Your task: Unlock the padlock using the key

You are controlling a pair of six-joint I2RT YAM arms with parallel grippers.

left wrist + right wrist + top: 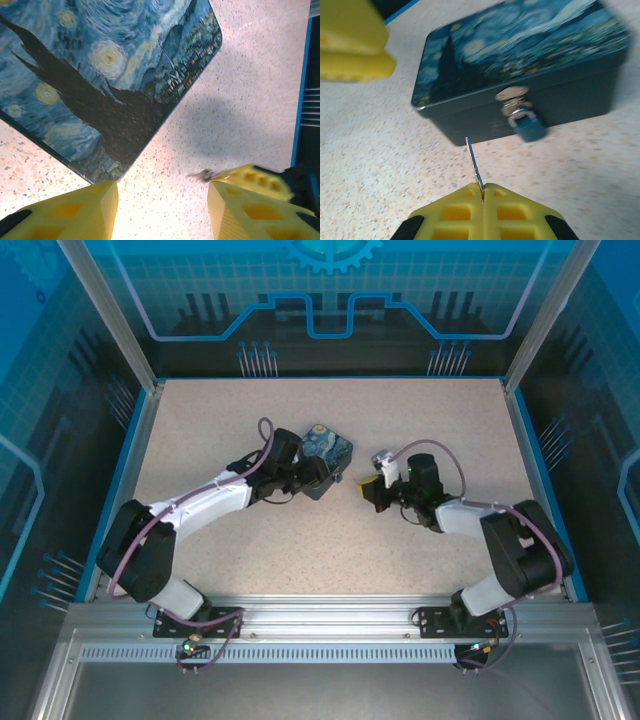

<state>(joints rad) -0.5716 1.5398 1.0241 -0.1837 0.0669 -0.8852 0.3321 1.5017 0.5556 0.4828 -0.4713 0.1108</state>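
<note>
Pinching the key at the locked box, left hand spread

**Top external:** The left hand (303,480) sits against the near-left side of the painted box (326,448), which is mid counter (200,420). The right hand (368,486) is just right of the box and aimed at it, with a small gap between. Both arms bend inward from the near edge. The padlock and key are too small to make out from up here.

**Right wrist:** The right hand's fingers (455,215) are pressed together, pinching the key (474,161) by its base. The thin blade sticks up and forward toward the box's front wall. Its tip overlaps the lower front edge of the box, and I can't tell if it touches. The padlock (527,127) has a blue body and hangs from the silver hasp (514,95) on the front wall, tilted a bit, with its shackle through the hasp. The key sits left of and lower than the padlock, apart from it. The left hand's yellow fingertips show blurred at upper left, beside the box's left corner.

**Left wrist:** The left hand's fingers (75,210) sit at the bottom left and bottom right, spread wide. Only bare counter lies between them and nothing is held. The box lid takes the upper left, with one corner pointing down toward the gap. The right hand's yellow fingertip comes in from the right, and the key tip pokes out leftward from it, clear of the box.
</note>
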